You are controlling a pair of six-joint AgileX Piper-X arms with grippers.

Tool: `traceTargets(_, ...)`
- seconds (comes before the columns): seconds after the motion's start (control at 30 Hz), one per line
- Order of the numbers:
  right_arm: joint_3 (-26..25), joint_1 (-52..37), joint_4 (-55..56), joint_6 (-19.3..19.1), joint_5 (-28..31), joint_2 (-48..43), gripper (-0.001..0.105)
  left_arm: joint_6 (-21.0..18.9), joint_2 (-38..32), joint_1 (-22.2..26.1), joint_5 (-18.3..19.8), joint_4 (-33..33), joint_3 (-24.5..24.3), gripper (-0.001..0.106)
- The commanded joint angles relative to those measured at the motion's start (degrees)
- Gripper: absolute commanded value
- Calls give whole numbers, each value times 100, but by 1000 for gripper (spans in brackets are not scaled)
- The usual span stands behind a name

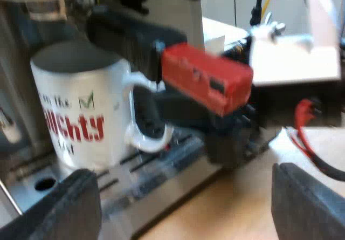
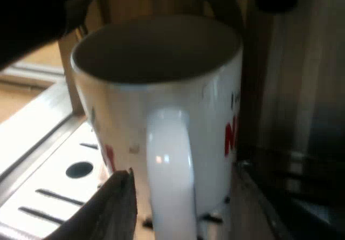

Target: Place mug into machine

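Note:
A white mug (image 1: 81,110) with red lettering stands upright on the espresso machine's slotted metal drip tray (image 1: 156,180), its inside dark. The same mug (image 2: 161,89) is close before the right wrist camera, with its handle (image 2: 168,170) turned toward it. The holder's dark handle with the red end (image 1: 207,75) juts out from the machine's front, just above the mug's handle (image 1: 145,137). My right gripper (image 1: 178,116) is at the mug's handle, below the red end. My left gripper (image 1: 186,197) hangs back from the tray, open, with nothing between its fingers.
The machine's steel body (image 2: 291,105) rises close beside the mug. The drip tray (image 2: 48,159) has slots and a round hole (image 2: 79,169). A wooden tabletop (image 1: 226,207) lies beyond the tray's edge, and a white box-like object (image 1: 291,56) stands farther off.

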Motion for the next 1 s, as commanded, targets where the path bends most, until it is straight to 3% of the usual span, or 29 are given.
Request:
traceTargets(0.03, 304, 97, 304, -24, 73, -421, 43, 187, 3, -22, -50, -62, -215, 67)
traceTargets(0.23, 774, 431, 963, -36, 264, -1519, 43, 196, 3, -22, -50, -14, -665, 67)
traceTargets(0.43, 785, 846, 1766, -36, 649, -2618, 41, 196, 3, -22, -50, 170, -1280, 67)
traceTargets(0.5, 785, 973, 1839, -36, 787, -2894, 36, 196, -9, -22, -50, 621, -1554, 67)
traceTargets(0.6, 767, 1207, 1902, -69, 1288, -3334, 17, 196, -9, -22, -50, 1432, -1978, 67)
traceTargets(0.67, 769, 1389, 1901, -379, 1396, -3571, 0, 196, -22, -22, -50, 1949, -2290, 67)
traceTargets(0.77, 754, 1615, 1887, -594, 1397, -3733, 0, 196, -22, -22, -50, 2311, -2557, 67)
traceTargets(1.0, 366, 1738, 2188, -592, 1708, -3500, 0, 196, -34, -22, -50, 2681, -2935, 67)
